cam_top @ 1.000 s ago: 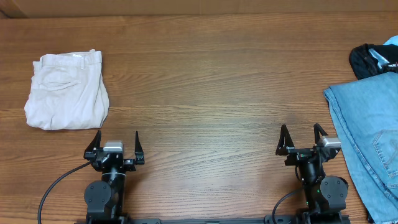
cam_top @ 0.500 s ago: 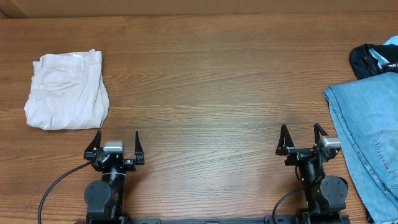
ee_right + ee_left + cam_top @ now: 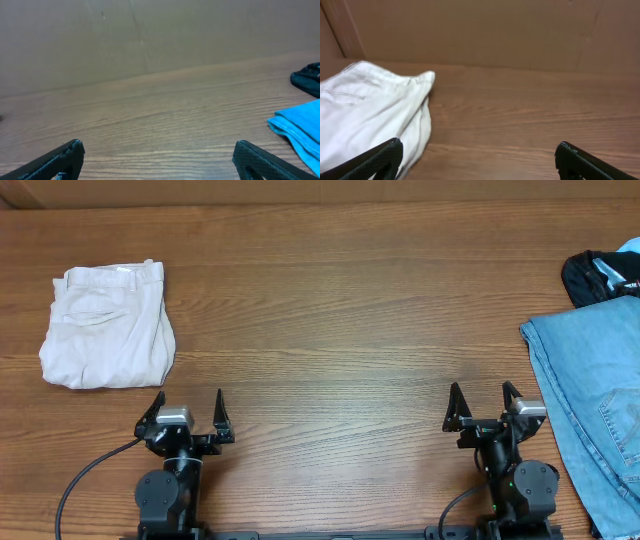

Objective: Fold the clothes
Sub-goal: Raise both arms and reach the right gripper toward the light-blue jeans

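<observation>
The light-blue denim jeans (image 3: 590, 400) lie spread at the table's right edge, partly cut off by the frame; their near corner (image 3: 300, 127) shows in the right wrist view. My right gripper (image 3: 484, 402) rests open at the front, just left of the jeans and apart from them. The same gripper (image 3: 159, 152) has only bare wood between its fingers. My left gripper (image 3: 187, 405) rests open at the front left, with nothing in it. In its own view the left gripper (image 3: 479, 152) faces the wooden table.
Folded cream-white trousers (image 3: 108, 326) lie at the back left, also visible as white cloth (image 3: 370, 117) by the left finger. A black garment with white printing (image 3: 600, 275) sits at the back right, above the jeans. A brown wall (image 3: 150, 35) backs the table.
Both grippers have shifted very slightly; the clothes have not moved.
</observation>
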